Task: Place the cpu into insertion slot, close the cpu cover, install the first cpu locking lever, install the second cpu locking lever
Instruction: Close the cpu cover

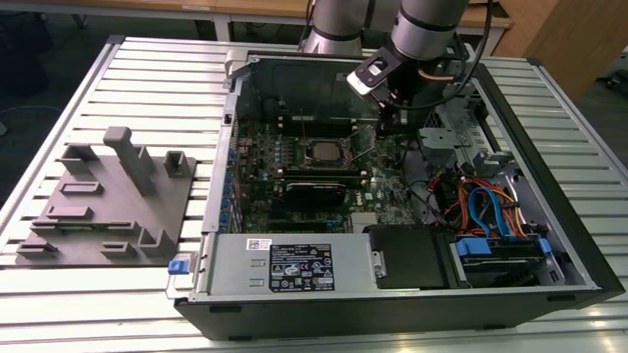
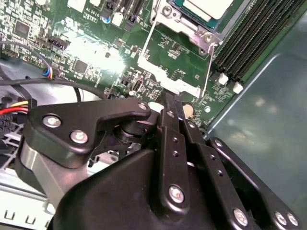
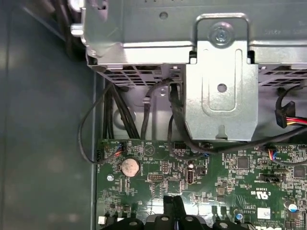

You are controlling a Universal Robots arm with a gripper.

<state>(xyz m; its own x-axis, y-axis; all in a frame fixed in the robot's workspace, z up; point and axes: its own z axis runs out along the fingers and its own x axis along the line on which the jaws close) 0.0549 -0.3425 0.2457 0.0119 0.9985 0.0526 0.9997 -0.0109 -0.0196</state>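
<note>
The cpu (image 2: 208, 5) lies silver side up in the insertion slot (image 2: 189, 26); in the exterior view it is a small square (image 1: 322, 151) on the motherboard. The cpu cover (image 2: 168, 79), a thin silver frame with a square window, is swung open away from the slot. Its free edge lies right at my fingertips. My gripper (image 2: 169, 101) has its black fingers together, touching or nearly touching that edge; I cannot tell if it is pinched. In the exterior view my gripper (image 1: 384, 126) reaches down just to the right of the slot. In the first wrist view my gripper (image 3: 173, 203) hangs over the board.
Long black memory slots (image 2: 249, 43) and the case wall (image 2: 268, 110) run close beside the slot. A metal drive cage (image 3: 220, 91) with cables stands past the board. A black card (image 1: 314, 193), power supply (image 1: 294, 268) and coloured cables (image 1: 481, 206) fill the case. A grey fixture (image 1: 108, 198) sits outside.
</note>
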